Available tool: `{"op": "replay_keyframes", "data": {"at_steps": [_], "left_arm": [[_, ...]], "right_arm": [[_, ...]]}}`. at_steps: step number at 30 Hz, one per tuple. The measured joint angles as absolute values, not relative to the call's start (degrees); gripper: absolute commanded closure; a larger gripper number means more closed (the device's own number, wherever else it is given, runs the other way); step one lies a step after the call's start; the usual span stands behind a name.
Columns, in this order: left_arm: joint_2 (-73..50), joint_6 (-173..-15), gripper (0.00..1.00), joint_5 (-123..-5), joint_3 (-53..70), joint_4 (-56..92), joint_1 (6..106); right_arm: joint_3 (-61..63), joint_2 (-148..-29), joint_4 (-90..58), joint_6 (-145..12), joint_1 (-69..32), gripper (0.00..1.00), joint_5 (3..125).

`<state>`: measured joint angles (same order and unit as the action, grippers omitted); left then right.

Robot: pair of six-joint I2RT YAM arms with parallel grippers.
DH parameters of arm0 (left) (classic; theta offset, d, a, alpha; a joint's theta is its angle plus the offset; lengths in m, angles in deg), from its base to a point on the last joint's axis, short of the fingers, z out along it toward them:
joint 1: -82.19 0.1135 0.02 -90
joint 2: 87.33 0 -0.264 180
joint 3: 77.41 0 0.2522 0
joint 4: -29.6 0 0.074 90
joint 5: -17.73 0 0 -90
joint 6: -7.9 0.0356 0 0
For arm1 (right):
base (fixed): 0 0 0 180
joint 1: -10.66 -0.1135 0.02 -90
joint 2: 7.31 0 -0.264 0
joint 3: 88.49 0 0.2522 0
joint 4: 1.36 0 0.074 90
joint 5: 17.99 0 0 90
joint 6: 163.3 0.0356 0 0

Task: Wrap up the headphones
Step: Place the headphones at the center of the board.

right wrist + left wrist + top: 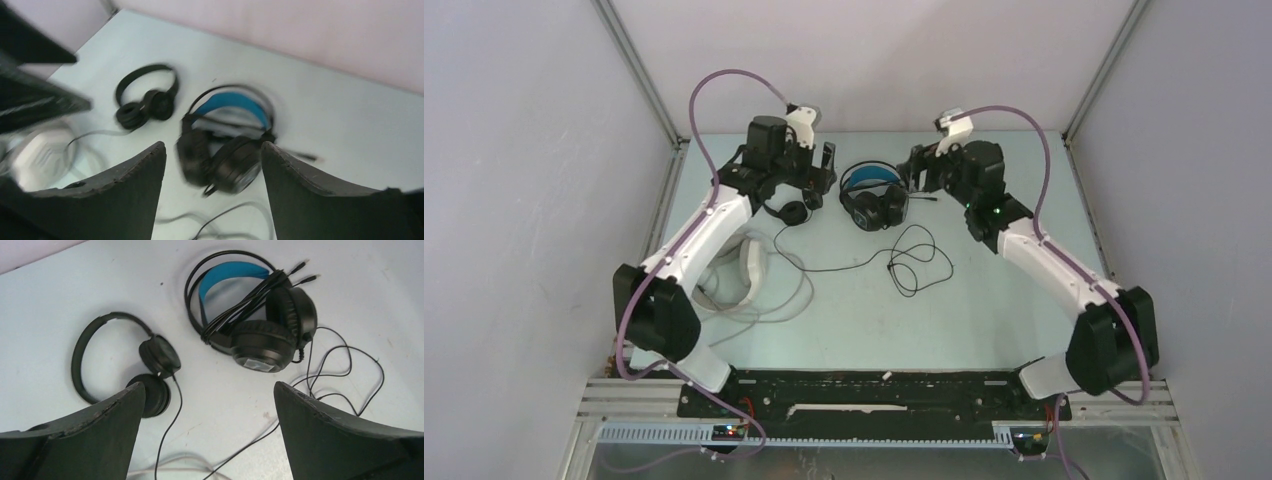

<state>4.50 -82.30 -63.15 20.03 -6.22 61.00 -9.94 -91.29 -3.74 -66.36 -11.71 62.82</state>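
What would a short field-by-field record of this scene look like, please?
left fingers: open, empty, above the table
right fingers: open, empty, near the blue-band headset
blue-band headset: lying flat, a cable bundle laid across it, more cable looped loose beside it
black on-ear headset: lying flat, cable trailing unwrapped
white headset: near left, partly under the left arm, cable loose
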Motion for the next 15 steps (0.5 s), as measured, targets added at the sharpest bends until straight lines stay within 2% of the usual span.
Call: {"op": "replay_keyframes", "data": {"at_steps": [3,4,5,15], "left_arm": [[3.0,-82.3,0.00,-66.3,19.6,-7.6,61.0],[3.0,-82.3,0.00,-67.6,19.6,-7.6,61.1],[3.0,-82.4,0.00,-68.8,19.6,-7.6,61.2],[12.0,-88.6,0.01,-78.7,23.9,-9.0,66.4]], "right_arm": [[-10.4,-86.6,-12.4,-64.5,-17.2,0.18,64.9],[-10.6,-85.3,-14.4,-64.2,-18.7,0.08,65.4],[-10.7,-83.8,-16.6,-63.8,-20.5,0.01,66.1],[-14.7,-75.9,-25.1,-61.6,-32.1,0.00,70.0]]}}
